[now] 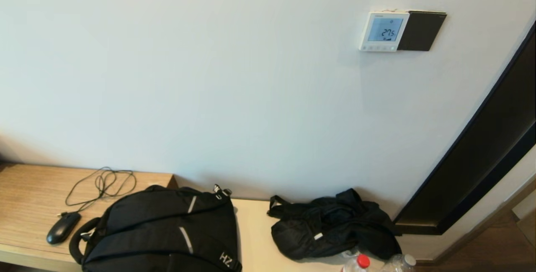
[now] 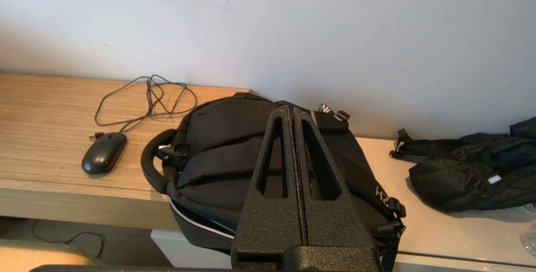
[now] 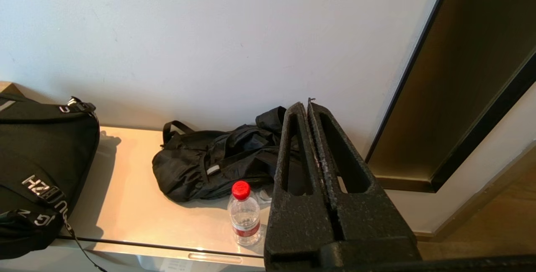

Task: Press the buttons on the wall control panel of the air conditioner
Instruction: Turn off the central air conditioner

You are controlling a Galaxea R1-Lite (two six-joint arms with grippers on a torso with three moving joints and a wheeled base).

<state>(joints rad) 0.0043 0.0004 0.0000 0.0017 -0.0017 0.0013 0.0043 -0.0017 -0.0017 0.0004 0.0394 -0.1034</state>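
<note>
The air conditioner's wall control panel (image 1: 384,31) is a small white square on the wall at the upper right of the head view. Its screen is lit pale blue with dark digits. The buttons (image 1: 380,47) are a row of tiny pale dots along its lower edge. Neither arm shows in the head view. My left gripper (image 2: 292,111) is shut and empty, low above the black backpack. My right gripper (image 3: 305,105) is shut and empty, low above the counter near the crumpled black bag. Both are far below the panel.
A dark square plate (image 1: 421,31) adjoins the panel's right side. A black backpack (image 1: 161,230), a mouse (image 1: 63,227) with cable, a crumpled black bag (image 1: 335,224) and a red-capped bottle (image 3: 244,213) lie on the counter. A dark frame (image 1: 481,146) runs at the right.
</note>
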